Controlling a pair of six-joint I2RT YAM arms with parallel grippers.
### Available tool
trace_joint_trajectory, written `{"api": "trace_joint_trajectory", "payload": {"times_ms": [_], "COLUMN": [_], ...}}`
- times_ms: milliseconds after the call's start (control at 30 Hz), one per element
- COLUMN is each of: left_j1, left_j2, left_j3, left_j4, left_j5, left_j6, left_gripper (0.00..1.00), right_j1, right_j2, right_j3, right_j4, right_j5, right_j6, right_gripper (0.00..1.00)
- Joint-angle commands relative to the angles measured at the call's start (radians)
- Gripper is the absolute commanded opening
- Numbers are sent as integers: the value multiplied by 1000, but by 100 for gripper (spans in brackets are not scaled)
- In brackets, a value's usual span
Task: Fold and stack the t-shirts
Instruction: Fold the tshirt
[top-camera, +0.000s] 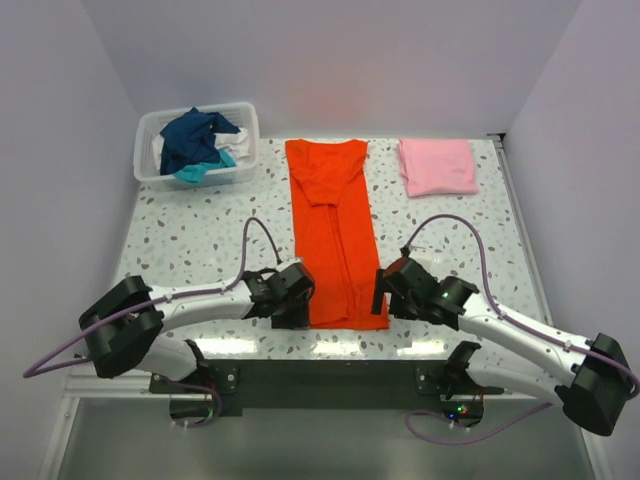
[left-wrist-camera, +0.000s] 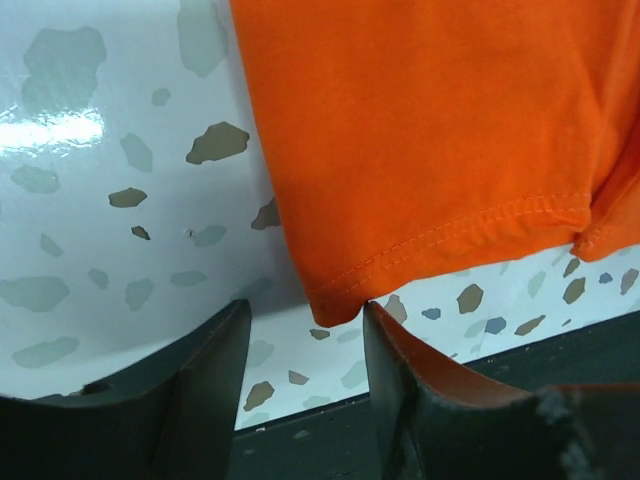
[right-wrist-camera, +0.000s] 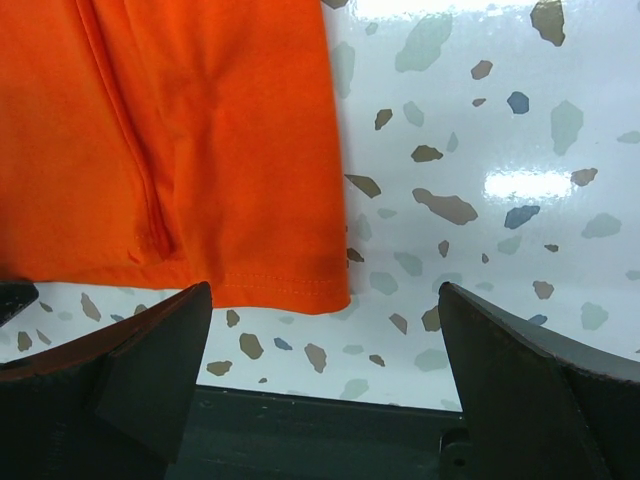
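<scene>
Orange-red t-shirt (top-camera: 335, 240) lay flat down the worktop's (top-camera: 180, 240) middle, hem at the near edge; left gripper (left-wrist-camera: 305, 315), jaws narrowly apart, empty, framed its near-left corner; right gripper (right-wrist-camera: 325, 325) gaped wide at the near-right; light, limp cloth, best pinched at those stitched corners.

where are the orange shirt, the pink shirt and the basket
orange shirt (top-camera: 335, 230), top external view, middle of its long folded body
pink shirt (top-camera: 437, 166), top external view, centre of the folded cloth
basket (top-camera: 150, 176), top external view, near left wall
</scene>
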Motion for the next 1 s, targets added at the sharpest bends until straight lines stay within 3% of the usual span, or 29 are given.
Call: {"api": "trace_joint_trajectory", "payload": {"times_ms": [0,200,300,467,600,733,800,967], "left_j1": [-2,-2,-3,-2,-2,-2,-2,-2], "left_j2": [45,91,91,65,41,37,40,41], "left_j3": [26,40,35,3,-23,-37,-37,-37], "left_j4": [40,49,51,51,48,55,57,52], "left_j5": [4,20,21,24,23,27,31,28], "left_j6": [-17,0,1,-5,-22,-22,-22,-19], "left_gripper": [49,27,0,0,0,0,0,0], "right_j1": [-5,-7,-5,-5,-5,-4,-5,-7], "right_j2": [-5,5,12,44,80,115,138,164], "right_j3": [-19,-47,-53,-52,-58,-59,-58,-52], "right_j4": [39,57,60,71,94,117,125,136], "right_j5": [-15,-52,-68,-119,-151,-167,-173,-182], "right_j6": [32,40,34,-24,-40,-54,-66,-83], "right_gripper": [99,98,95,84,65,58,48,40]}}
